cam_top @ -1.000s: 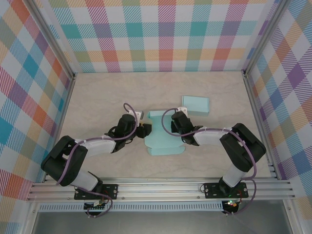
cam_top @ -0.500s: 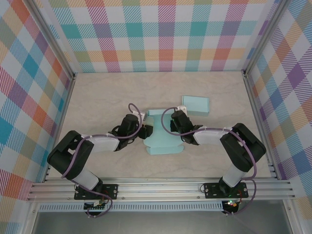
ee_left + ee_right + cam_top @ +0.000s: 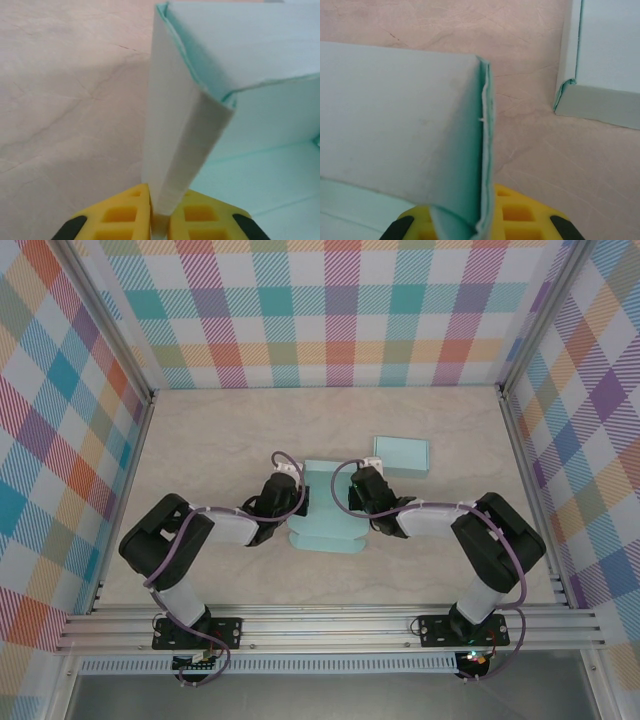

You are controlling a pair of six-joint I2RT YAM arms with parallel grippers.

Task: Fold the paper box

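The pale teal paper box [image 3: 328, 510] lies half folded at the middle of the table, its two side walls raised. My left gripper [image 3: 298, 502] is shut on the left wall [image 3: 175, 145], which stands upright between the yellow fingers [image 3: 120, 215]. On the opposite side my right gripper [image 3: 356, 498] is shut on the right wall [image 3: 470, 165], a doubled teal sheet pinched against the yellow finger [image 3: 525, 215]. The box floor [image 3: 270, 165] shows behind the left wall.
A second, finished teal box [image 3: 400, 455] sits just beyond and right of the right gripper, also seen as the box corner [image 3: 600, 75] in the right wrist view. Checked walls enclose the beige table [image 3: 220, 430]; metal rails run along the near edge.
The left gripper has moved slightly inward toward the right one, closing on the box's left wall. The box outline has narrowed and shifted slightly away from the bases.
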